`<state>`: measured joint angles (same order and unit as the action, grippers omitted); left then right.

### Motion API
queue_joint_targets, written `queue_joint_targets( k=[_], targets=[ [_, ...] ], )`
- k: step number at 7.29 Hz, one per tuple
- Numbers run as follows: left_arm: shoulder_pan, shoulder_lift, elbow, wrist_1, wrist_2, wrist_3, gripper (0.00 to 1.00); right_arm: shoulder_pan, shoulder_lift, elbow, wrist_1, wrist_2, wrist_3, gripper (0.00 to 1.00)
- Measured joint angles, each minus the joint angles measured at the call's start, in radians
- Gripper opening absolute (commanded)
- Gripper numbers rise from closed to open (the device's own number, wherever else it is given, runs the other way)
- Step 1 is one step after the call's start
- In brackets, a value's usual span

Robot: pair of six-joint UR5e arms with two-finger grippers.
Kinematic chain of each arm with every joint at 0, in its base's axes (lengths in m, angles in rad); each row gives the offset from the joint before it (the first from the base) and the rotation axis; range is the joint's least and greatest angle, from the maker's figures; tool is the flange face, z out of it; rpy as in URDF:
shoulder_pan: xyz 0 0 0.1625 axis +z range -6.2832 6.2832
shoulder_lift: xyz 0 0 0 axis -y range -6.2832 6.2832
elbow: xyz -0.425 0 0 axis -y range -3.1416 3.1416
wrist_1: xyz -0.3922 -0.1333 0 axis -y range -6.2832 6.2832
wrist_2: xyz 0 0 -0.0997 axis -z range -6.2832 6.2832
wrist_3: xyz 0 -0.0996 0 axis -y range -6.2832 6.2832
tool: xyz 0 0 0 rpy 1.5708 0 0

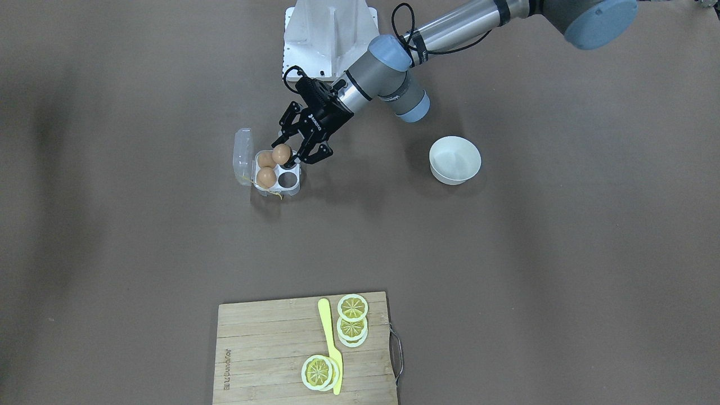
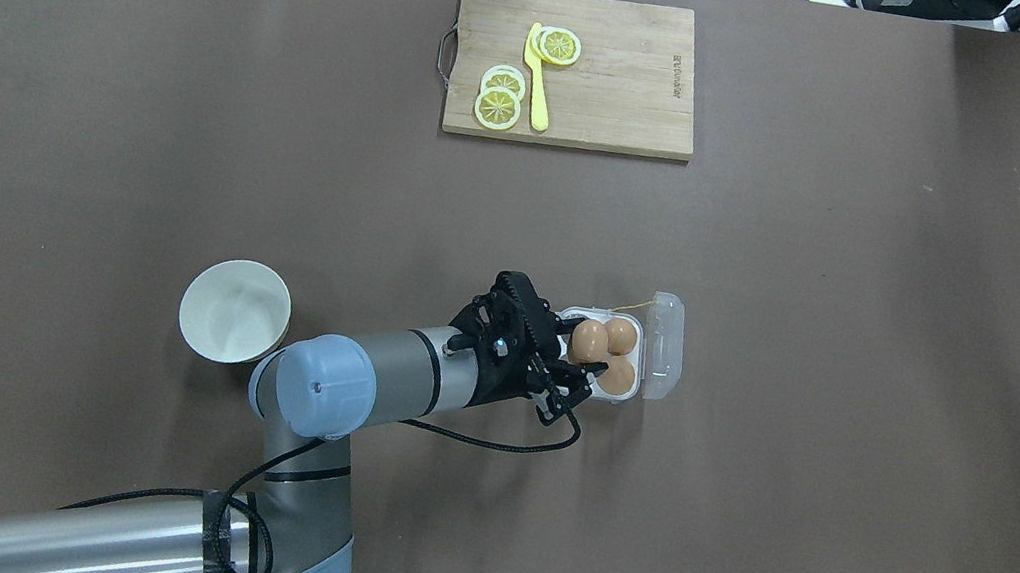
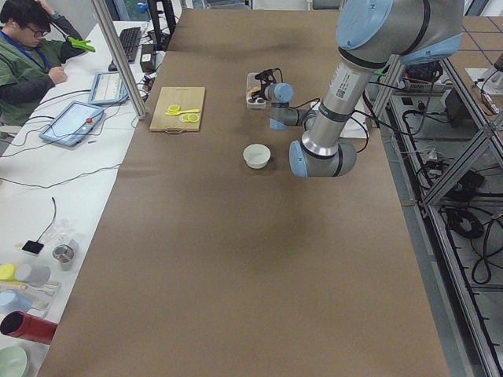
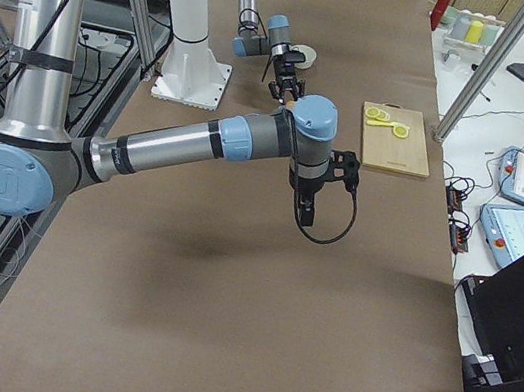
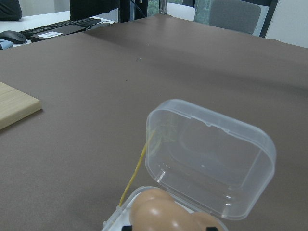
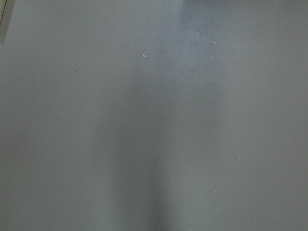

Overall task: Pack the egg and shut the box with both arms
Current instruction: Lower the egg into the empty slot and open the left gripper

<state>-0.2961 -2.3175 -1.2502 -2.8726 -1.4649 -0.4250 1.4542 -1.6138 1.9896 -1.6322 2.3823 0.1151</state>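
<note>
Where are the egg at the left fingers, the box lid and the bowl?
egg (image 1: pixel 281 153), front-facing view, its top.
box lid (image 5: pixel 211 159), left wrist view, middle of clear panel.
white bowl (image 1: pixel 455 162), front-facing view, bare inside.

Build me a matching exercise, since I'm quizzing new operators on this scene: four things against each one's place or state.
Things:
1 left hand
2 carton lid
3 white bowl
4 yellow knife

Place or state:
a on the cutting board
b empty
c swung open
d closed around an egg

Pairs: 1-d, 2-c, 3-b, 4-a
</note>
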Motion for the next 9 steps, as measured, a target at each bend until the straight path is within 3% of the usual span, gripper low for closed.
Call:
queue_joint_targets(
  k=[2, 9],
  targets=[
    [0.000, 0.002, -0.001, 0.000, 0.000, 0.000, 0.64, 0.000, 0.000, 0.000, 0.000, 0.000, 0.000, 1.00],
    [0.001, 0.007, -0.007, -0.001, 0.000, 0.000, 0.66, 0.000, -0.002, 0.002, 0.000, 0.000, 0.000, 1.00]
  ],
)
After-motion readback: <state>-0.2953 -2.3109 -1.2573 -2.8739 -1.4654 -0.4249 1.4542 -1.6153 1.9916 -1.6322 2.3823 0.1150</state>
